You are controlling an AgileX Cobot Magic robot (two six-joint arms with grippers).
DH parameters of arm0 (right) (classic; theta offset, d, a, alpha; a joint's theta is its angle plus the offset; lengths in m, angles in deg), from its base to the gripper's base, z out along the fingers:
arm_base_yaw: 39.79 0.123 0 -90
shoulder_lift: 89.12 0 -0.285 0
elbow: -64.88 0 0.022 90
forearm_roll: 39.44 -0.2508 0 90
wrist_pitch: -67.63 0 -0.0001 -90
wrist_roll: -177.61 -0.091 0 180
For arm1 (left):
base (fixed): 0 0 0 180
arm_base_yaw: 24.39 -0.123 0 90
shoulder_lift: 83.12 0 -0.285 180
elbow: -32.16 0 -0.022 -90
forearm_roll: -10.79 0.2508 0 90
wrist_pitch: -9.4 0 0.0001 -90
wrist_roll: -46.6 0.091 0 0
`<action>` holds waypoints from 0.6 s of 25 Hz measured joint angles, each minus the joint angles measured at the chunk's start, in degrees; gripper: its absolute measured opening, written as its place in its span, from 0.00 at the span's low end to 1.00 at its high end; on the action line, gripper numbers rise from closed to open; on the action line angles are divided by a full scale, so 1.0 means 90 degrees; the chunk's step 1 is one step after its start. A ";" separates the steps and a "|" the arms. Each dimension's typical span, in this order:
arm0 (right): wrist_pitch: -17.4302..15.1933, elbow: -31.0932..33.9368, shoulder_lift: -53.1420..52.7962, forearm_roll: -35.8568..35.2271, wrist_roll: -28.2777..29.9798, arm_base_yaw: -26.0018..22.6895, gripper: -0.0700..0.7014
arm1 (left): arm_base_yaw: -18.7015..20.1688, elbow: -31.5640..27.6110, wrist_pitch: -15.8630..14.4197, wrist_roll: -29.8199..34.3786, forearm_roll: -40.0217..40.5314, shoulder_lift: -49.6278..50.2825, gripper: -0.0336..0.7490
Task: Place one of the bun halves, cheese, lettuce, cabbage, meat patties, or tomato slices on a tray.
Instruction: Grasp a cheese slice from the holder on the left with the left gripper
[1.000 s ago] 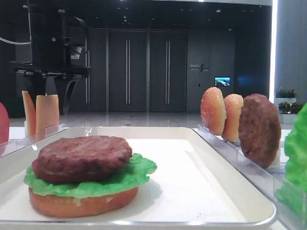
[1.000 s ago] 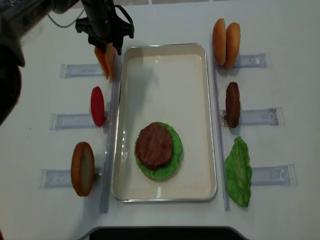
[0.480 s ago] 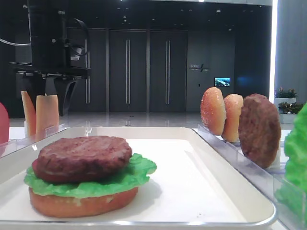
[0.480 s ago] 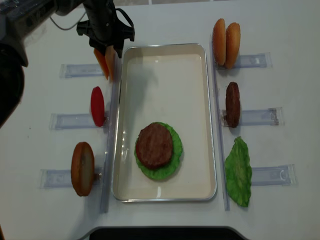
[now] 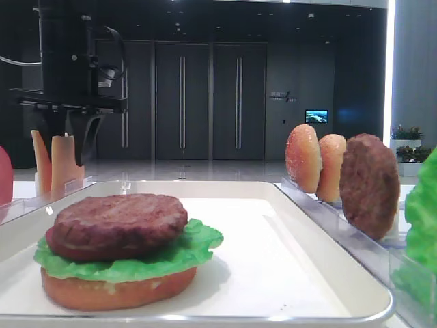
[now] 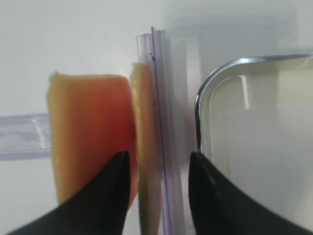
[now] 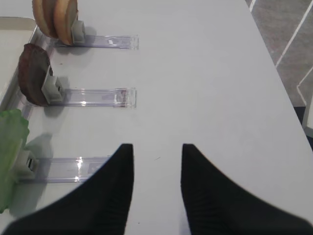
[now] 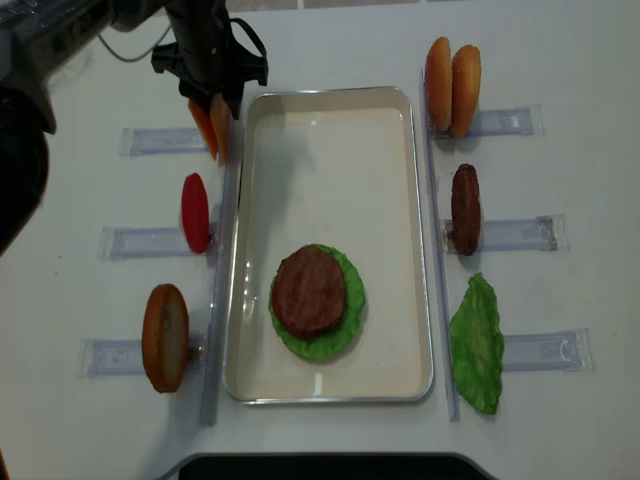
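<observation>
Two cheese slices (image 6: pixel 88 142), left gripper (image 6: pixel 157 169) straddling one, no legible writing.

cheese (image 8: pixel 212 128) pale orange | tray (image 8: pixel 330 95) white (silver rim) | lettuce (image 8: pixel 478 345) green

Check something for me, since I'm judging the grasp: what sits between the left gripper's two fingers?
In the left wrist view, the inner cheese slice stands edge-on between the left gripper's fingers; its twin sits outside.

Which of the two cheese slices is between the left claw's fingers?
The slice nearest the tray: this thin cheese sits between the left claw fingers; its twin stands outside.
</observation>
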 joint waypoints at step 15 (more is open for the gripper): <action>0.0000 0.0000 0.0000 0.0000 0.0000 0.0000 0.39 | 0.0000 0.0000 -0.0040 0.0006 0.0032 0.0005 0.08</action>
